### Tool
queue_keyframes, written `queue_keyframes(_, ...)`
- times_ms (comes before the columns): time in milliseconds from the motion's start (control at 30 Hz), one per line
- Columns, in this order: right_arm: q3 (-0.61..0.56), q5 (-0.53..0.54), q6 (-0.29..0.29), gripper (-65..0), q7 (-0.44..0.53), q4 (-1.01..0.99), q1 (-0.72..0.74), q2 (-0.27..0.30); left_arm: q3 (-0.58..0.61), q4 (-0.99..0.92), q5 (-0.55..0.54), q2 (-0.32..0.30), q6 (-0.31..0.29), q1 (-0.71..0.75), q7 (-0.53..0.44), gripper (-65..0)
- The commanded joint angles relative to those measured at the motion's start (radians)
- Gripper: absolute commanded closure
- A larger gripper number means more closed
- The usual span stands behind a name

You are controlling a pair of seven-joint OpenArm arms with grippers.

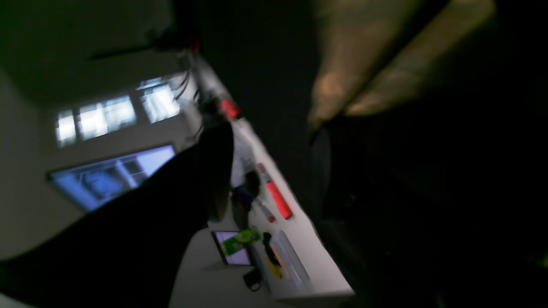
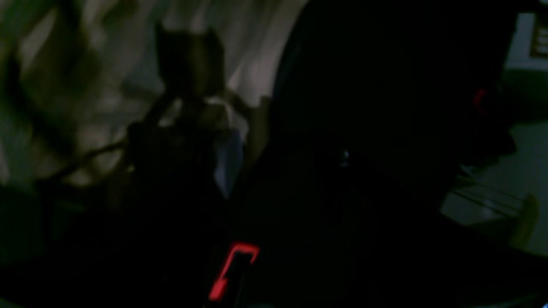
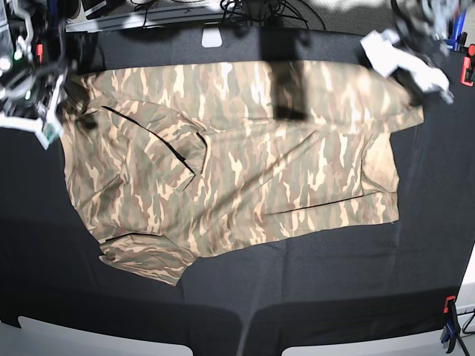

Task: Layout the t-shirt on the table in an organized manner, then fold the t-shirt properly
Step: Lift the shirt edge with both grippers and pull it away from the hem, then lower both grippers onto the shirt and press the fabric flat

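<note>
Camouflage-print tan t-shirt lies spread across the matte black cloth table, hem side rumpled. Wide bare cloth in front. Left gripper over one far corner, right gripper over the other; finger spread: both part open.

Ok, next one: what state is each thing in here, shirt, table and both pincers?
t-shirt: spread out on the table, unfolded, one sleeve creased over the body.
table: black-covered, carrying the t-shirt.
left pincer: open, holding nothing, near the t-shirt's far corner.
right pincer: at the opposite far corner, part open.
</note>
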Motion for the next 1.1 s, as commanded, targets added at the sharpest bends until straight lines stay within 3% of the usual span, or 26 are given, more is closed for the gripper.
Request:
queue_keyframes(0, 0.010, -0.014, -0.030, -27.1, 0.013, 0.014, 0.026, 0.015, -0.006, 0.016, 0.019, -0.020, 0.037, -0.042, 0.009, -27.7)
queue_keyframes(100, 0.010, -0.013, -0.044, -27.1, 0.012, 0.014, 0.079, -0.015, -0.006, 0.016, -0.018, -0.019, 0.066, -0.164, -0.010, -27.7)
queue_keyframes(267, 0.010, -0.002, -0.029, -27.0, 0.013, 0.014, 0.103, -0.068, -0.006, 0.016, -0.250, -0.020, 0.024, -0.294, 0.014, -27.7)
queue_keyframes(333, 0.010, 0.051, 0.051, -26.9, -0.010, 0.013, 0.096, -0.086, -0.006, 0.016, -0.291, -0.020, 0.024, -0.299, 0.021, -27.7)
queue_keyframes(467, 0.007, 0.146, 0.284, -26.9, -0.014, 0.013, 0.032, -0.145, -0.006, 0.016, -0.311, -0.008, 0.024, -0.255, 0.016, -27.7)
queue_keyframes(567, 0.002, 0.139, 0.366, -26.9, 0.028, 0.013, -0.024, -0.199, -0.006, 0.016, -0.312, 0.029, 0.031, -0.219, 0.012, -27.7)
queue_keyframes(633, 0.002, 0.138, 0.356, -26.9, 0.040, 0.013, -0.043, -0.230, -0.006, 0.016, -0.312, 0.064, 0.044, -0.205, 0.001, -27.7)
queue_keyframes(800, 0.002, 0.058, 0.169, -26.9, 0.039, 0.013, -0.043, -0.300, -0.006, 0.016, -0.366, 0.159, 0.062, -0.201, -0.013, -27.7)
queue_keyframes(1000, 0.002, -0.003, 0.155, -26.9, 0.049, -0.020, -0.042, -0.350, -0.006, 0.016, -0.409, 0.239, 0.062, -0.166, -0.041, -27.7)
queue_keyframes(1067, 0.002, -0.002, 0.084, -26.9, 0.063, -0.047, -0.035, -0.354, -0.006, 0.016, -0.408, 0.253, 0.062, -0.150, -0.058, -27.7)
